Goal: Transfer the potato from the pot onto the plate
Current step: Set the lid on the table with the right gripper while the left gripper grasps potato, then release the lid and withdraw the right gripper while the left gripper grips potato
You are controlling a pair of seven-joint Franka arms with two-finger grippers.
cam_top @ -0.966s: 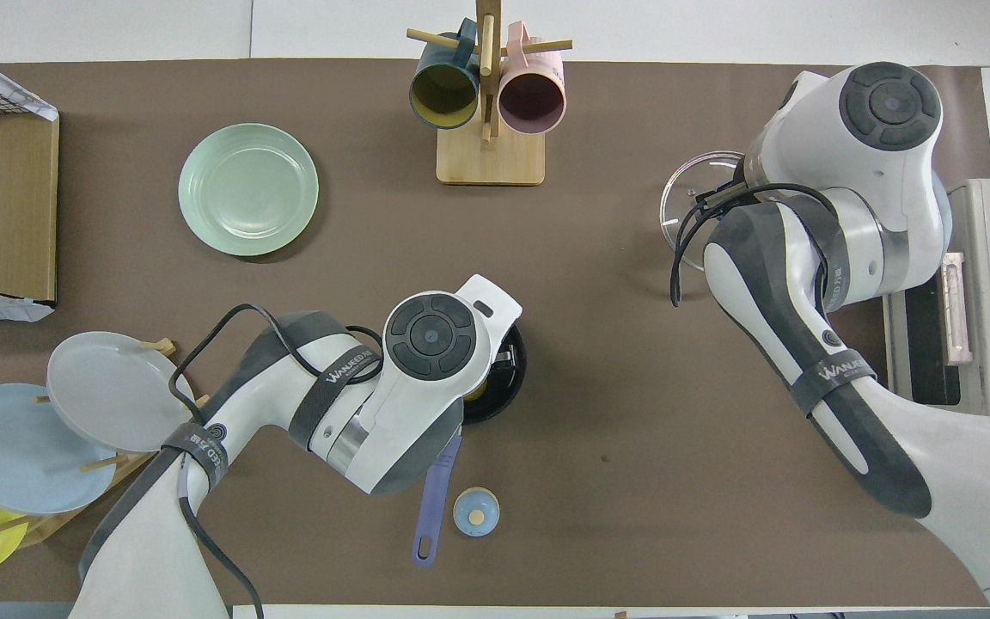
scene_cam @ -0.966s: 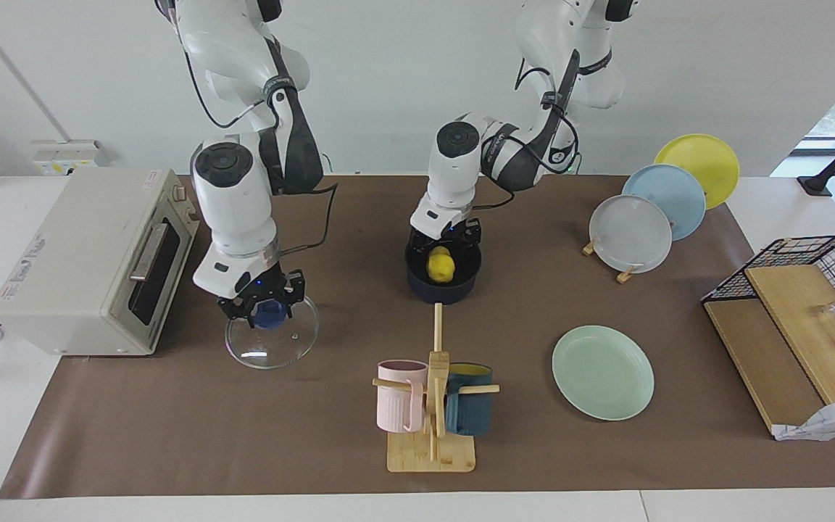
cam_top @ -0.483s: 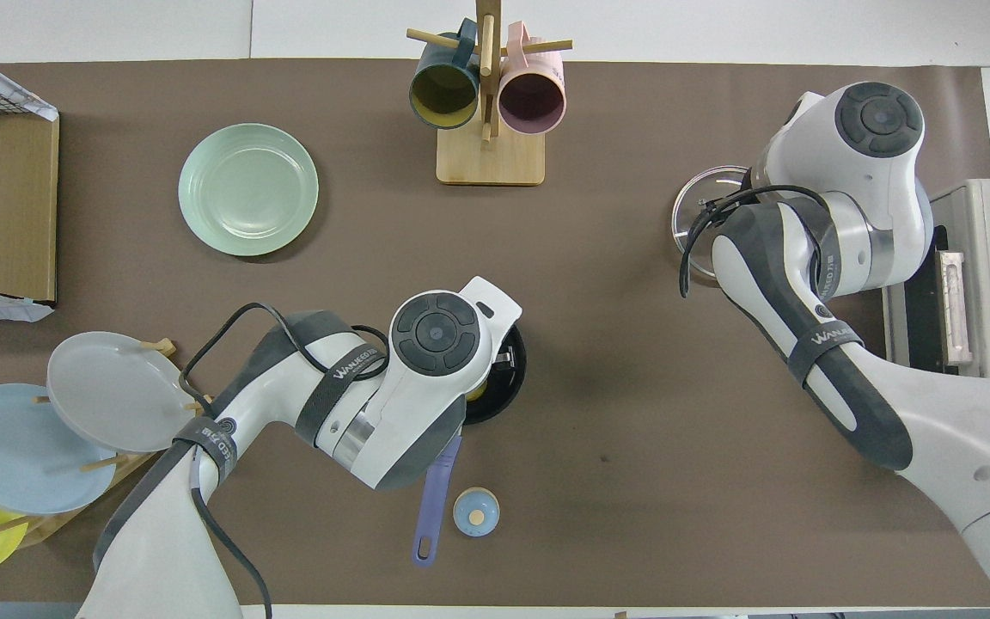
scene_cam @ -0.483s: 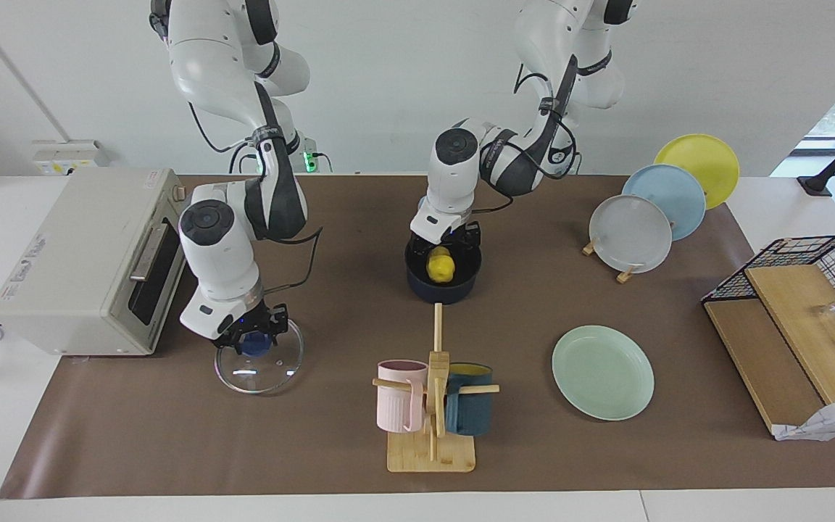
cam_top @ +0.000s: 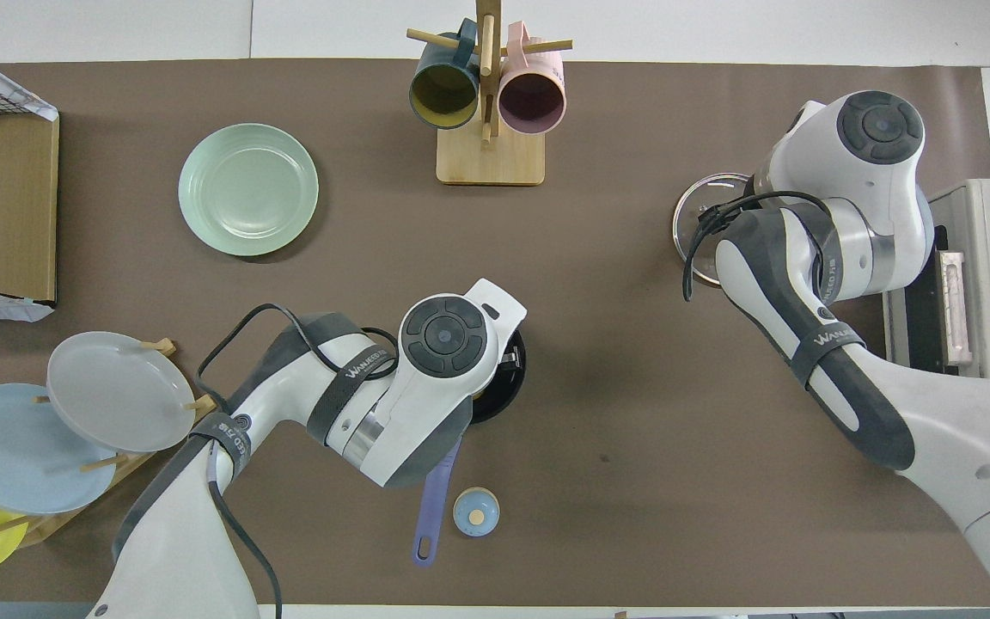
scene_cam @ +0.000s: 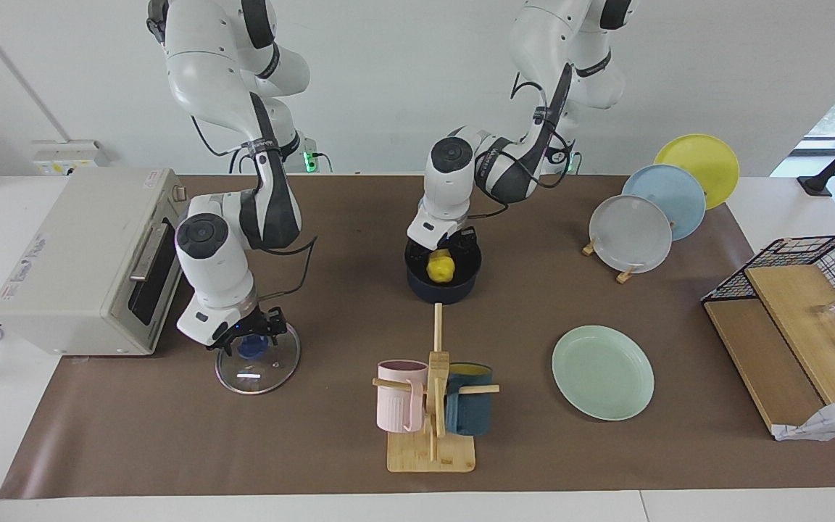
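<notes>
The yellow potato (scene_cam: 441, 267) lies in the dark blue pot (scene_cam: 441, 291) near the middle of the table. My left gripper (scene_cam: 443, 250) is lowered into the pot, open, with a finger on either side of the potato. In the overhead view the left hand covers the potato, and only the pot's rim (cam_top: 514, 387) and its blue handle (cam_top: 433, 507) show. The mint-green plate (scene_cam: 602, 371) lies bare, farther from the robots, toward the left arm's end (cam_top: 247, 189). My right gripper (scene_cam: 249, 341) is opening around the blue knob of a glass lid (scene_cam: 262, 366) resting on the table.
A mug rack (scene_cam: 432, 406) with a pink and a dark blue mug stands farther from the robots than the pot. A toaster oven (scene_cam: 91, 261) is beside the lid. A plate rack (scene_cam: 631, 233) and a wire basket (scene_cam: 816, 261) stand at the left arm's end. A small blue cap (cam_top: 476, 511) lies by the pot handle.
The right gripper has lowered the glass lid onto the table, a little toward the oven. The left gripper has sunk slightly deeper into the pot. The potato has not moved.
</notes>
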